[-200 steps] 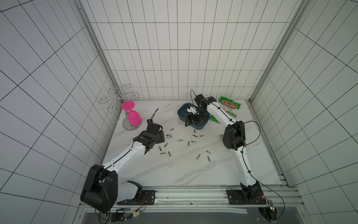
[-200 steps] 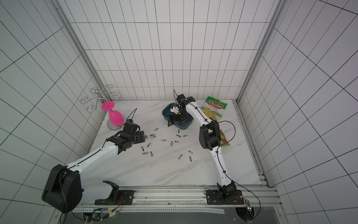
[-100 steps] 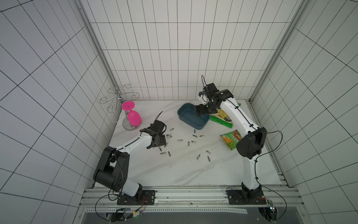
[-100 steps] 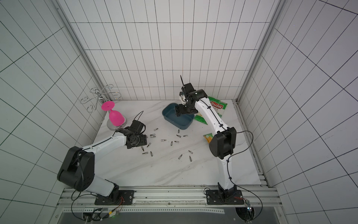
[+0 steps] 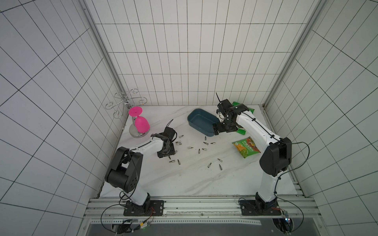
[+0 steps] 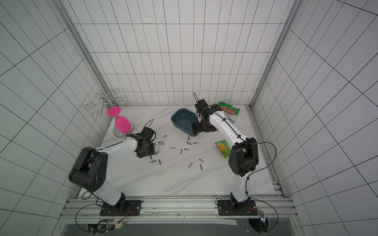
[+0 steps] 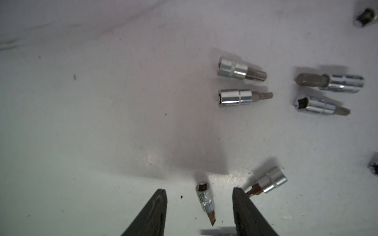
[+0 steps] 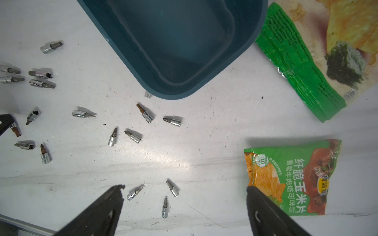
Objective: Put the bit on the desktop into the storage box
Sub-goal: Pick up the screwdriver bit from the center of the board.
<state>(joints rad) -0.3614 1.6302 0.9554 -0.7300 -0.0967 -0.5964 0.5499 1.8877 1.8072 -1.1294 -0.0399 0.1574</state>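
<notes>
Several small chrome bits lie scattered on the white marble desktop (image 5: 184,179). My left gripper (image 7: 199,192) is low over the desktop's left side, its jaws open on either side of one flat-tipped bit (image 7: 205,202) with a gap at each side. A second bit (image 7: 270,181) lies just outside one finger. In both top views the left gripper (image 5: 168,153) (image 6: 148,153) points down. The dark teal storage box (image 5: 201,122) (image 8: 184,40) is empty. My right gripper (image 5: 216,129) (image 8: 184,188) hovers wide open and empty by the box's near right corner.
An upturned pink goblet (image 5: 141,123) on a metal base and a wire rack (image 5: 124,102) stand at the back left. A small green snack bag (image 5: 246,150) lies right of the bits. A larger green bag (image 6: 229,112) lies behind the right arm.
The left gripper has come down around one bit and its jaws have narrowed. The right gripper has left the box's inside and moved to its near right corner, still open.
</notes>
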